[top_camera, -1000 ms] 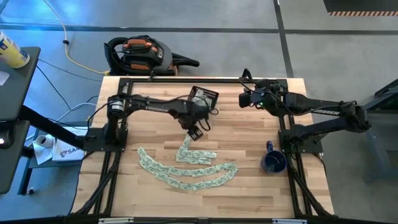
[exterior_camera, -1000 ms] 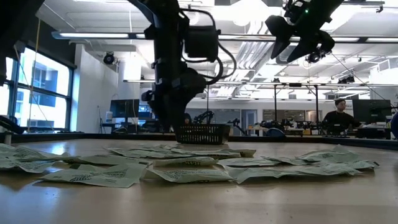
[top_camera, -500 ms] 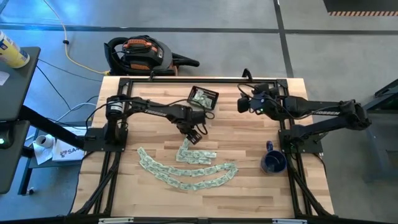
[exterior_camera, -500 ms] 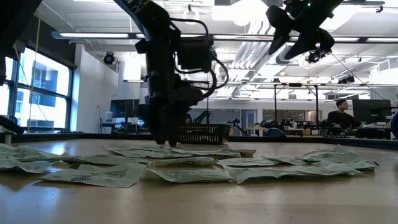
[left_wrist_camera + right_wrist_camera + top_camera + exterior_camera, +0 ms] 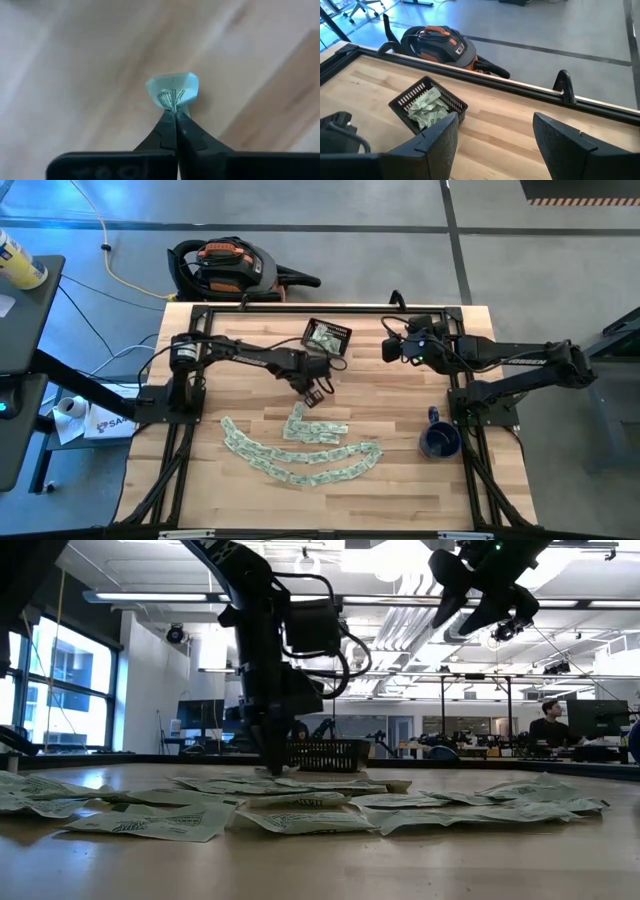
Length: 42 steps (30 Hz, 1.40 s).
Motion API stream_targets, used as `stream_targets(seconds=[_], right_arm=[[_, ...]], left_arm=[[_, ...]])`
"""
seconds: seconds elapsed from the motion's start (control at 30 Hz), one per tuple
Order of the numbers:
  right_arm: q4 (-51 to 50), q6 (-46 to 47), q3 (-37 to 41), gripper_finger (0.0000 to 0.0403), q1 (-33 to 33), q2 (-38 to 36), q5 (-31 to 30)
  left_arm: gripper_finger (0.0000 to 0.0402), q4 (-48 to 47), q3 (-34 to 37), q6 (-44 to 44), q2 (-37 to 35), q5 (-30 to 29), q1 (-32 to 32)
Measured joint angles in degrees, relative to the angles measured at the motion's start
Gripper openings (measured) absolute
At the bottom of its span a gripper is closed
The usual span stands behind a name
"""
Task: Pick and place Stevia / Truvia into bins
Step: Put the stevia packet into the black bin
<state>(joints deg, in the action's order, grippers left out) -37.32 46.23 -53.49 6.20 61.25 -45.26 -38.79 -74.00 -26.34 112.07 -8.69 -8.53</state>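
Note:
Many pale green and white Stevia sachets (image 5: pixel 300 448) lie flat in curved rows on the wooden table's near half. The dark slatted bin (image 5: pixel 327 337) stands at the far middle and holds several sachets (image 5: pixel 427 109). My left gripper (image 5: pixel 311 394) is down at the far end of the rows, shut on one sachet (image 5: pixel 173 90). My right gripper (image 5: pixel 495 140) hangs open, high above the table's far right, facing the bin (image 5: pixel 427 102). My left gripper pinches one sachet between its two fingertips (image 5: pixel 170 127), at the paper's printed part (image 5: pixel 172 100). The fingers come from above, pointing steeply down. The paper bulges in a curl just past the tips, down at the tabletop (image 5: pixel 272 768).
A dark blue mug (image 5: pixel 438 442) stands near the table's right edge. A black frame rail (image 5: pixel 520 90) runs along the table's far edge, with a vacuum cleaner (image 5: pixel 225 265) on the floor beyond. Bare wood lies between the rows and the bin.
My left gripper has sunk onto the far end of the sachet rows, tipped more steeply downward, and shut on one sachet, whose paper has curled up at the fingertips.

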Motion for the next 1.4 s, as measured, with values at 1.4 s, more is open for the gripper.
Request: stream_targets(seconds=[1.4], right_arm=[[-2.7,-2.6,0.0,0.0245,2.8,0.0,-2.6]], left_arm=[[0.0081,-14.5,-24.9,16.4,4.6,23.7,-18.8]])
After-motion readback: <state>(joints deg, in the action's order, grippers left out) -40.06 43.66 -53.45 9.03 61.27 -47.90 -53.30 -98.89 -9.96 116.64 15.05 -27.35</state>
